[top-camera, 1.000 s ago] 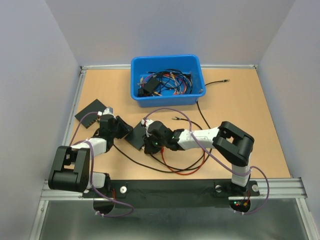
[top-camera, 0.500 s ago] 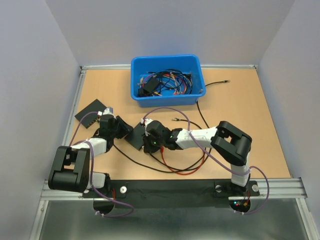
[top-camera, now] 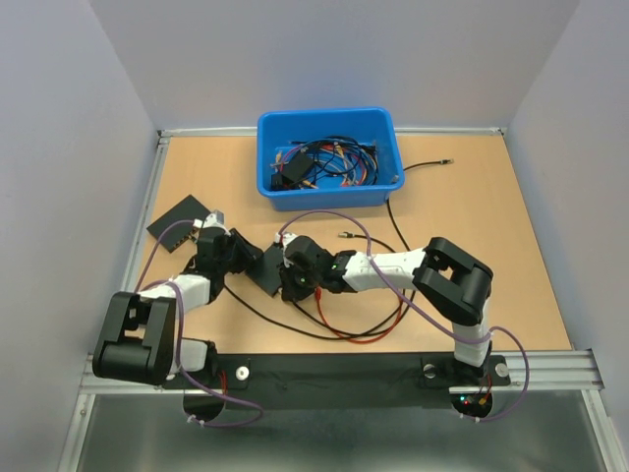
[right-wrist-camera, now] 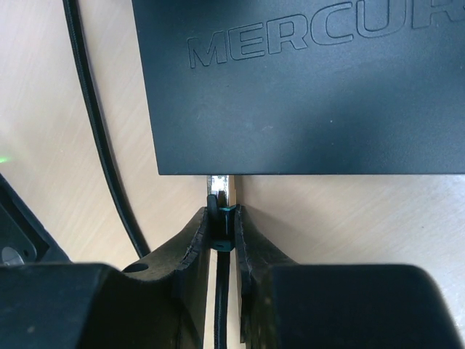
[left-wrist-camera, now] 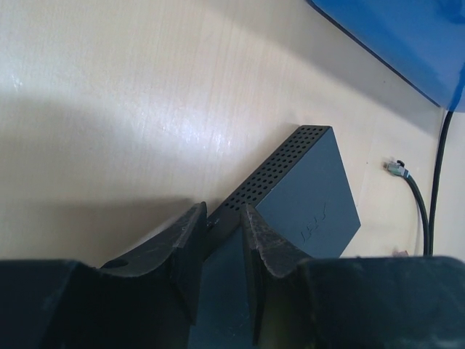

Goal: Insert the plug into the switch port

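Two fingers of the right gripper [right-wrist-camera: 221, 212] stand almost closed, pinching the plug [right-wrist-camera: 219, 185]. Its clear tip points to 12 o'clock and meets the near edge of the black switch [right-wrist-camera: 305, 94] lettered MERCUR, while its body looks dark with a teal fleck and the rest is hidden between the fingers. The left gripper [left-wrist-camera: 221, 218] is part open at one corner of the switch, which lies flat on the table [top-camera: 491, 246] at 7 o'clock from the blue bin [top-camera: 329, 197].
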`<state>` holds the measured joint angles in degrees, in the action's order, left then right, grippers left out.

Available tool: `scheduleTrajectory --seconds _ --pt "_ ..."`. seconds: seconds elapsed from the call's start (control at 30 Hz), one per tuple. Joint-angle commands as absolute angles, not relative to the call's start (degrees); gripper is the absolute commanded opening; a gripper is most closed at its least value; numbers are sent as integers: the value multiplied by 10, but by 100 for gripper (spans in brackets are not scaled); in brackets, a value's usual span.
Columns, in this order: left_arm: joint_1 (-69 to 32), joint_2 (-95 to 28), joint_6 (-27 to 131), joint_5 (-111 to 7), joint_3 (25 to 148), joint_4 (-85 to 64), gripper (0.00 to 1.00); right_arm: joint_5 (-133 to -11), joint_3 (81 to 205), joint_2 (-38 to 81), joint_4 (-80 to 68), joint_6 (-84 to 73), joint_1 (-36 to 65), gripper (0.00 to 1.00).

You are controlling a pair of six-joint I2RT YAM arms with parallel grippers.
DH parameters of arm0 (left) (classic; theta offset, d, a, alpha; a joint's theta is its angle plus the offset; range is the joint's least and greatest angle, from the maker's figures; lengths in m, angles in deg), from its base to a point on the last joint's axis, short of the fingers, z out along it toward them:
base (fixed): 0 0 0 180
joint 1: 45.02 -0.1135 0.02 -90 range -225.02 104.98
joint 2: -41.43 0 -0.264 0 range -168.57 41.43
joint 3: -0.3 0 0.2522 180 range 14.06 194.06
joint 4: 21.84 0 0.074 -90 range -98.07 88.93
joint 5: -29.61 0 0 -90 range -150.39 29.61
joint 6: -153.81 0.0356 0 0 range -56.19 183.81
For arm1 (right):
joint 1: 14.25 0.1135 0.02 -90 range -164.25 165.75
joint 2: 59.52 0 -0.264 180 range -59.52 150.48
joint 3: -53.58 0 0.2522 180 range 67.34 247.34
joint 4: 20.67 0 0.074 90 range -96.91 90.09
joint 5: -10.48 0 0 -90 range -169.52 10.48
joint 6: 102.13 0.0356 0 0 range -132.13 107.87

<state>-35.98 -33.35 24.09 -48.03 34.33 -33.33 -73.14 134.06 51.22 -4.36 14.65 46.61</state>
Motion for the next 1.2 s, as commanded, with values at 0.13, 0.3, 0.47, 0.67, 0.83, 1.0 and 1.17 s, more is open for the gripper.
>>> scheduleTrajectory --seconds 0.13,0.3,0.47,0.67,0.83,1.0,1.17 --pt "-341 -287 229 -474 307 -331 37 -767 1376 514 -48 165 472 0" --pt "-308 -304 204 -481 298 -336 37 -792 1382 511 -48 182 472 0" --pt "-288 -328 197 -498 308 -332 36 -814 1384 514 -48 192 472 1" --pt "-282 -327 193 -502 304 -334 36 -855 1363 516 -65 201 472 0" --pt "-279 -342 193 -498 308 -336 36 -865 1336 530 -116 208 472 0" --pt "-278 -344 193 -498 308 -337 36 -884 1300 541 -176 219 472 0" --pt "-277 -347 193 -497 309 -337 36 -891 1261 561 -231 225 472 0"
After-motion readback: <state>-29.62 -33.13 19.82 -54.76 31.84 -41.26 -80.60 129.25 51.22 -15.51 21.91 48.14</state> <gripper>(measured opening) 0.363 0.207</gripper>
